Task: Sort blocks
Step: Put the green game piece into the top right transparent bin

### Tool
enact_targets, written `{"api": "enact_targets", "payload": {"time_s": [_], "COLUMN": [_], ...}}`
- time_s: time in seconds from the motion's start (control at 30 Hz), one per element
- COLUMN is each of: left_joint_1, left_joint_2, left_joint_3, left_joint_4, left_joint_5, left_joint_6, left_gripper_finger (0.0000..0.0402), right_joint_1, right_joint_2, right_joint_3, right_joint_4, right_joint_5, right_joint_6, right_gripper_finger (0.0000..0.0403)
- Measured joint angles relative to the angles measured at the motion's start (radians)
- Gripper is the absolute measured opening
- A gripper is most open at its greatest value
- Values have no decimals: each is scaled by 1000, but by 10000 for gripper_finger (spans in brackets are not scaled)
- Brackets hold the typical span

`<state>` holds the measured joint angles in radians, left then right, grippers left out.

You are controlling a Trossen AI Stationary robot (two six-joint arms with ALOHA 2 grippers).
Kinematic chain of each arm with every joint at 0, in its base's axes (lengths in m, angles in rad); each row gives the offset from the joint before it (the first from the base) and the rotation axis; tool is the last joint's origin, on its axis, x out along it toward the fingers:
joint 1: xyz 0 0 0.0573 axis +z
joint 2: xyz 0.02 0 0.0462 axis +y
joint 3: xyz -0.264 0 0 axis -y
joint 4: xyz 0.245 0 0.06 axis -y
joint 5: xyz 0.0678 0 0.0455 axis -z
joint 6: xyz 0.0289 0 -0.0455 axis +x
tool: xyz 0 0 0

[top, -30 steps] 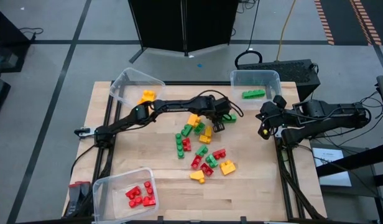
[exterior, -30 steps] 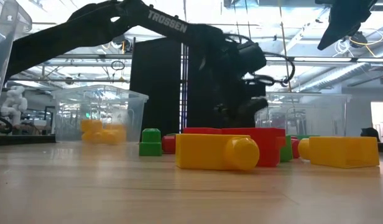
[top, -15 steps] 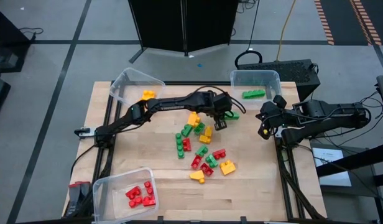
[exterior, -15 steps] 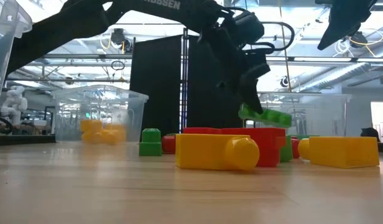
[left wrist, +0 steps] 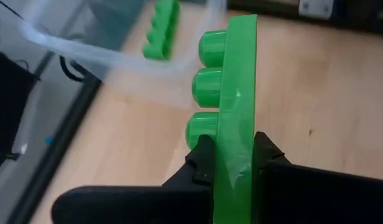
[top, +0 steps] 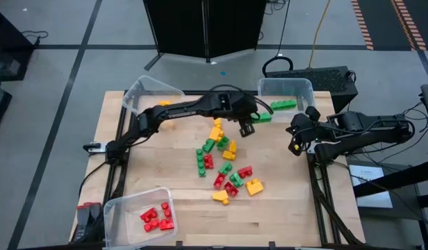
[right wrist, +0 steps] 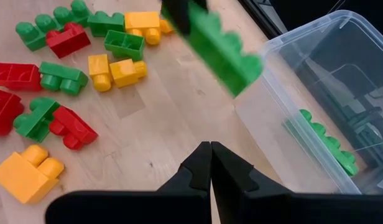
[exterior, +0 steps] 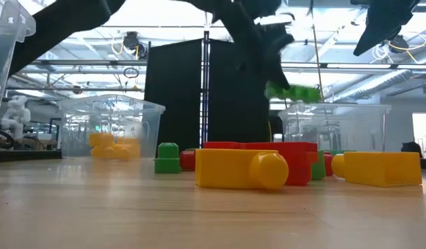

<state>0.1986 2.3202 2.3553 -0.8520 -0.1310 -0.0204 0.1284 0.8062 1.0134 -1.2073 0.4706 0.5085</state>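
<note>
High view: the left gripper (top: 250, 125) is clamped on a long green studded plastic brick (top: 261, 117), lifted clear of the wooden table (top: 165, 173) just beside the clear plastic bin at the far right corner (top: 285, 86).

In the left wrist view its dark fingers (left wrist: 204, 163) pinch one end of that brick (left wrist: 232, 112). One more long green brick (top: 283, 105) lies in that bin. The loose pile of red, yellow and green bricks (top: 224, 163) sits mid-table. Yellow bricks (exterior: 113, 146) lie in the far left bin, red bricks (top: 157, 217) in the near left bin. The right gripper (right wrist: 210, 149), fingers pressed together and empty, hangs by the table's right edge.
</note>
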Motion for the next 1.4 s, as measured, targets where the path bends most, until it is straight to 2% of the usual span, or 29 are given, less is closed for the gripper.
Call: {"api": "enact_targets", "payload": {"time_s": [0.13, 0.43, 0.6, 0.97, 1.13, 1.23, 1.4], "left_joint_1": [9, 88, 115, 123, 122, 122, 127], "left_joint_2": [-23, -11, 28, 141, 148, 147, 147], "left_joint_3": [1, 0, 0, -1, -1, -1, -1], "left_joint_4": [50, 333, 509, 642, 662, 718, 738], "left_joint_5": [-23, -34, 15, 38, 42, 85, 123], "left_joint_6": [5, 7, 1, 1, 36, 55, 53], "left_gripper_finger": [0, 0, 0, 0, 0, 1, 38], "right_joint_1": [0, 0, 0, -1, -1, -1, -1], "right_joint_2": [0, 0, 0, 0, 0, 0, 0], "right_joint_3": [0, 0, 0, 0, 0, 0, 0], "right_joint_4": [0, 0, 1, 4, 4, 4, 4], "right_joint_5": [1, 1, 1, 4, 3, 3, 3], "right_joint_6": [-4, 3, 3, 4, 4, 3, 4], "right_gripper_finger": [6, 6, 6, 6, 6, 6, 6]}}
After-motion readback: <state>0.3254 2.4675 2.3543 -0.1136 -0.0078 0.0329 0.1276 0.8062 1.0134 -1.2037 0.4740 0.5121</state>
